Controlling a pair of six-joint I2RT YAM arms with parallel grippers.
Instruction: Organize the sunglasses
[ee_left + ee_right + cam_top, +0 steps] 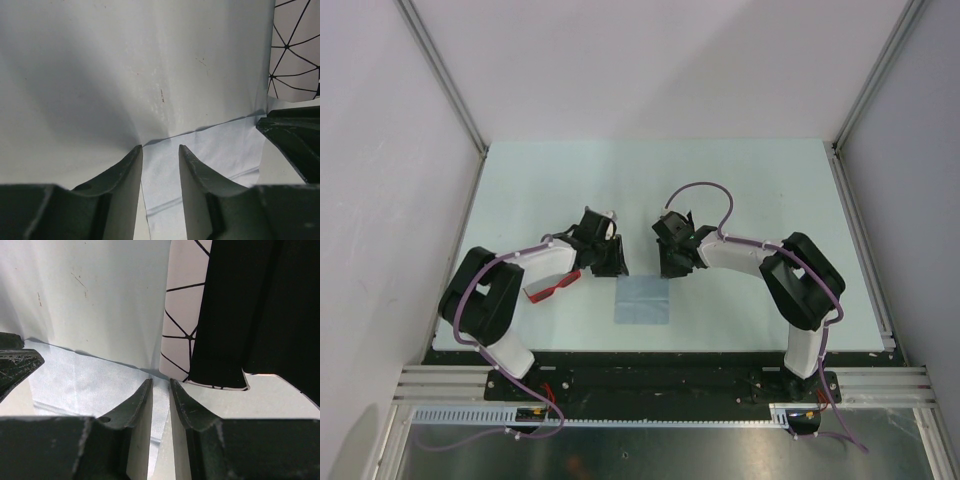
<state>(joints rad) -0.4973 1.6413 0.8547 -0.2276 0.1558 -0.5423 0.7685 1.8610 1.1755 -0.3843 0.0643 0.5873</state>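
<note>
Two arms low over the table (770, 180), at the blue cloth's (643, 300) far corners.
Left gripper (160, 147) half open, right gripper (160, 381) barely parted, nothing clamped. Only the wrist views show the patterned case (295, 60). Only overhead shows the sunglasses (552, 291), near-left of the table.

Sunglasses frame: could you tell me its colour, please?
The sunglasses are red; top external view.

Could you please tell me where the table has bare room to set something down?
Bare: the far strip of the table beyond both grippers, and the near patch between the blue cloth and the right arm. Crowded: the middle, where the left gripper and right gripper stand at the cloth's far corners near the white case, and the left, where the sunglasses lie.
</note>
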